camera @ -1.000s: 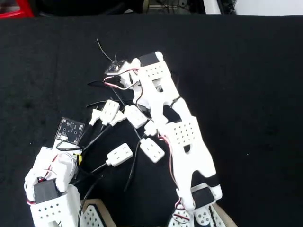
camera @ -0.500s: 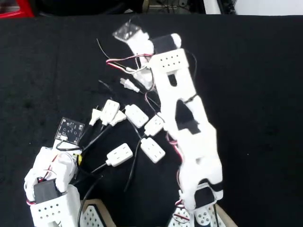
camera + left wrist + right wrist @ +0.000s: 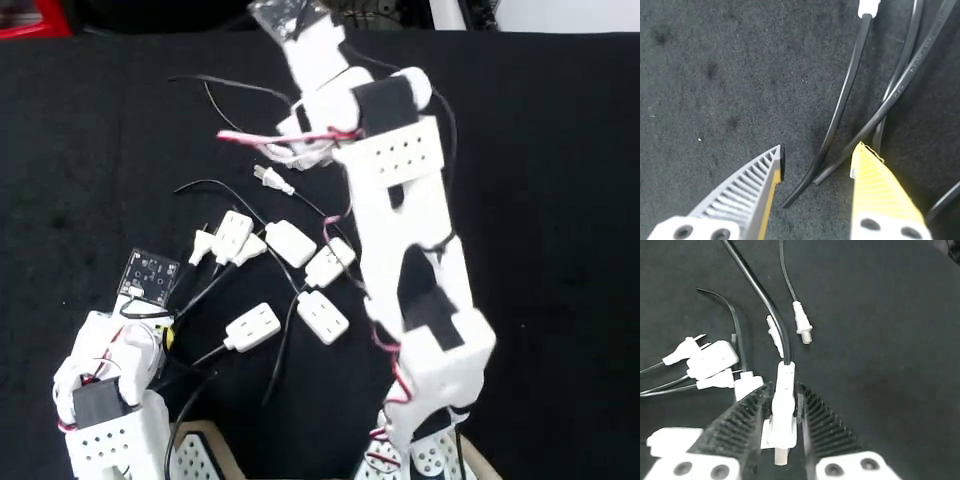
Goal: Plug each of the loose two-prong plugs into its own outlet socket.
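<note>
My right gripper (image 3: 783, 388) is shut on a white two-prong plug (image 3: 782, 415) whose black cable (image 3: 755, 290) runs away over the black mat. In the high view that gripper (image 3: 297, 148) hangs raised over the far part of the mat. Two more loose plugs (image 3: 802, 329) (image 3: 772, 332) lie beyond it, one seen from above as a small white plug (image 3: 268, 180). Several white outlet sockets (image 3: 290, 244) (image 3: 322, 316) (image 3: 253, 327) lie mid-mat. My left gripper (image 3: 817, 152) is open just above black cables (image 3: 845, 105), holding nothing.
The left arm (image 3: 105, 375) sits folded at the near left corner, with a small dark circuit board (image 3: 150, 275) mounted on its wrist. Black cables cross the mat between the sockets. The right half of the black mat (image 3: 540, 200) is bare.
My right arm has risen and stretched toward the far edge, carrying the plug and pulling its cable up. A loose plug it had covered now shows. The left arm has stayed still.
</note>
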Tool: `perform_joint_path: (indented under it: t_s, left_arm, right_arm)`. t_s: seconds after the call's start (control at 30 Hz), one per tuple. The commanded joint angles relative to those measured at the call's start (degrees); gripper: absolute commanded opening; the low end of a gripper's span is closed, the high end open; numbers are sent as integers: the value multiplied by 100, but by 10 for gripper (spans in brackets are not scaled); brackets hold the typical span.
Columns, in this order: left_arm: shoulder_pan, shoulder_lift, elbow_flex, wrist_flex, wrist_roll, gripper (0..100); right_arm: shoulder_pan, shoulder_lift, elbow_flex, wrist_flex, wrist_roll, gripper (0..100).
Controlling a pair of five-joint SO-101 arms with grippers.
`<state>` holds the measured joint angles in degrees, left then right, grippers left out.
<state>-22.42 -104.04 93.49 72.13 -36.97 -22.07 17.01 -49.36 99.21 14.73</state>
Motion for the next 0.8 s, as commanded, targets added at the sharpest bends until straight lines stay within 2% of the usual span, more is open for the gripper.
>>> perform_joint_path:
  t_s: [0.0, 0.13, 0.23, 0.33, 0.47, 0.63, 0.7, 0.77]
  left_arm:
    - [84, -26, -22, -123, 413, 223]
    - [207, -35, 13, -273, 756, 223]
    - [453, -35, 189, -431, 791, 223]
    - [620, -35, 295, -615, 818, 223]
    - [391, -35, 224, -905, 1530, 223]
    - [629, -35, 4, -976, 1996, 223]
    - [866, -35, -92, -985, 2163, 223]
    - [1095, -35, -154, -1073, 2321, 223]
  right_arm:
    - [-563, -1200, 497, 167, 97, 11]
    - [-993, -2448, 1402, 114, 325, 11]
    - [-1037, -3407, 2440, -229, 334, 11]
    - [-1073, -4426, 3969, -721, 352, 11]
    - [-1626, -6325, 6369, -1204, 703, 11]
    - [-1301, -8514, 9560, -3833, 220, 11]
    - [-1319, -8901, 10642, -5108, -475, 11]
    - [-1319, -8936, 11521, -6637, -1495, 11]
